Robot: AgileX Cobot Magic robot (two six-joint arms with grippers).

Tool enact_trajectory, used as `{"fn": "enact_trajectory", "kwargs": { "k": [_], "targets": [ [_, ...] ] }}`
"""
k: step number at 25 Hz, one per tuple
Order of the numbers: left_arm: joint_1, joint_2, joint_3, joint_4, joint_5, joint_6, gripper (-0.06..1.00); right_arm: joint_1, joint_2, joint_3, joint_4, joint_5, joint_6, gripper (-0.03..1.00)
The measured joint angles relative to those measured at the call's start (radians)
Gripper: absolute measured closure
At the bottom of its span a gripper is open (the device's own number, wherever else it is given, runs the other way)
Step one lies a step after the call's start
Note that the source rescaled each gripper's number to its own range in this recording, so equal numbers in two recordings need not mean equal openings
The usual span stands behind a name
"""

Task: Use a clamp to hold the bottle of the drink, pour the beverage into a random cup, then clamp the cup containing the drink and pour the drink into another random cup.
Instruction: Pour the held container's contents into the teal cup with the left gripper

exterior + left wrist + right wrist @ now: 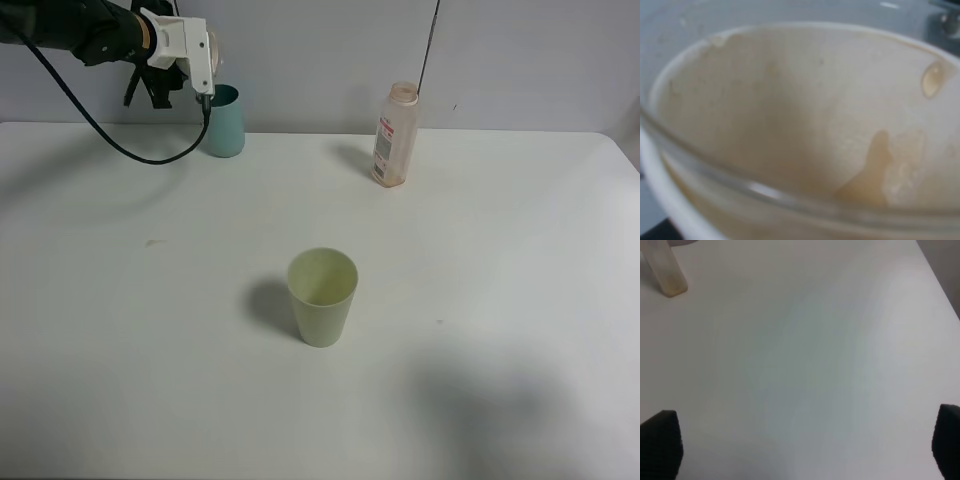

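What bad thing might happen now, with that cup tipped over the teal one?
1. Brown streaks and drops cling inside the tipped paper cup. Leftover drips may land beside the teal cup, on the white table.
2. The bottle stands with no cap and a little drink at its bottom. A bump from an arm would probably spill it.

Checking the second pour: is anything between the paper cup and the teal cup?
Nothing visible does. The paper cup sits in the left gripper just above the teal cup; green cup and bottle stand well aside.
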Motion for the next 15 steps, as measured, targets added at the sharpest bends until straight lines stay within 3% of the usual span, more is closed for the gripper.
{"fn": "enact_trajectory", "kwargs": {
  "k": [6,15],
  "targets": [
    [0.002,0.0,0.0,0.0,0.0,-0.421,0.93,0.0,0.0,0.0,0.0,0.0,0.0,-0.03],
    [0.038,-0.039,0.001,0.0,0.002,-0.67,0.93,0.0,0.0,0.0,0.0,0.0,0.0,-0.03]
  ]
}}
